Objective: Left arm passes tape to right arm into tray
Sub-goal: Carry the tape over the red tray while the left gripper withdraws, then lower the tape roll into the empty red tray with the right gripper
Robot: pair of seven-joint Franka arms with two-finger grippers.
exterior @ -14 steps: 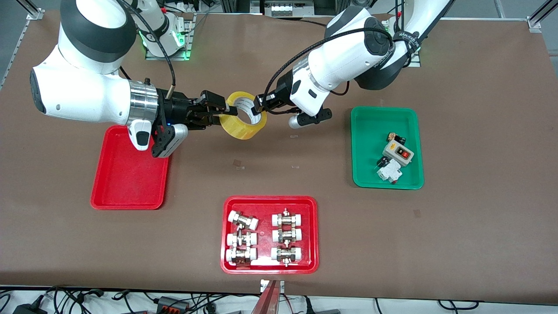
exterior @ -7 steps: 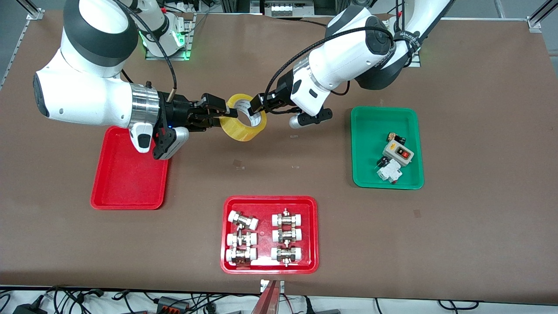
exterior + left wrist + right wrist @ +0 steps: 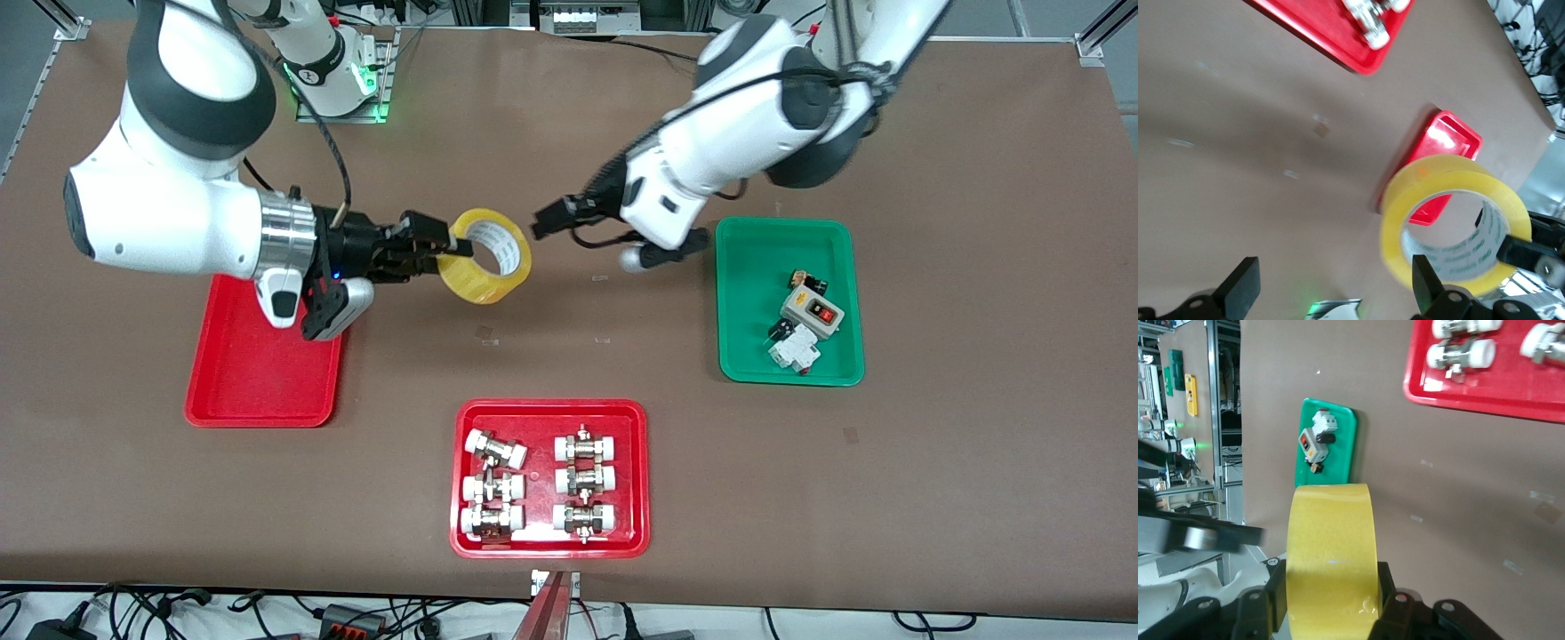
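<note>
Front view: the right gripper (image 3: 449, 248) has its jaws closed on the rim of the tape (image 3: 488, 255), a roll of translucent yellow packing tape with a whitish core, held up in the air over bare bench (image 3: 978, 444) between the plain red tray (image 3: 262, 391) and the green tray (image 3: 742, 293). The right arm (image 3: 169, 213) reaches over the plain red tray's edge nearest the robots' bases. The left gripper (image 3: 544, 218) hangs over the bench just beside the tape but apart from it, holding nothing; the left arm (image 3: 756, 124) rises above the green tray's corner. The green tray holds small electrical parts (image 3: 805, 324). A second red tray (image 3: 549, 544), nearer the front camera, carries white-capped metal fittings (image 3: 538, 484) in two columns.

Left wrist view: the left gripper's (image 3: 1331, 293) jaws stand wide apart with nothing between them. The tape (image 3: 1431, 193) sits past one fingertip, pinched by the right gripper (image 3: 1531, 243) at its rim. Below it lie the plain red tray (image 3: 1445, 143) and a corner of the fittings tray (image 3: 1358, 57).

Right wrist view: the tape (image 3: 1331, 553) stands edge-on between the closed jaws of the right gripper (image 3: 1328, 610). The green tray (image 3: 1335, 430) with its parts and the fittings tray (image 3: 1485, 390) lie on the bench (image 3: 1471, 493).
</note>
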